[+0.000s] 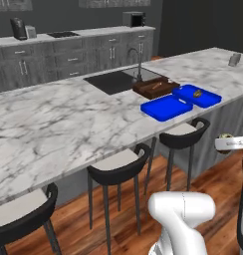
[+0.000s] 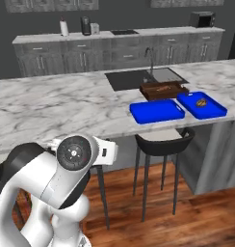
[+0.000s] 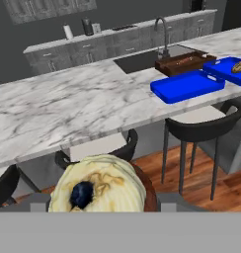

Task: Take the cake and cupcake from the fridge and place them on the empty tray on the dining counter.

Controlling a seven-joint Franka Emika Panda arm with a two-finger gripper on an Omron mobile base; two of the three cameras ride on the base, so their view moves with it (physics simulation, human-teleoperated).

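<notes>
Gripping the cupcake (image 3: 100, 185) between its two dark tips, the pincer (image 3: 99, 200) at the bottom of the hand view: cream, swirled top with a dark blob on it, brown base showing at the right edge, jaws set partway apart around it. Held in the air on the stool side of the dining tabletop (image 3: 68, 106), low beside its edge, above black stools (image 3: 204, 126) and wood floor. In the left base view, just a small tan bit of the cupcake (image 1: 224, 135) peeking over the white hand at the right edge.

Resting on the white, grey-veined marble, two bright blue trays side by side near the front edge. Nearer one, the tray (image 2: 157, 111), bare inside. Farther blue tray (image 2: 202, 105) carrying a small brown item (image 2: 201, 102), too small to identify. Just behind the pair, touching or nearly so, a dark brown wooden tray (image 2: 163, 90), and behind that the inset black sink (image 2: 131, 78) with its curved tap (image 2: 149, 57).

Beyond, grey back cabinets (image 2: 90, 53) with a paper towel roll (image 2: 64, 27) and small dark appliances on top.
</notes>
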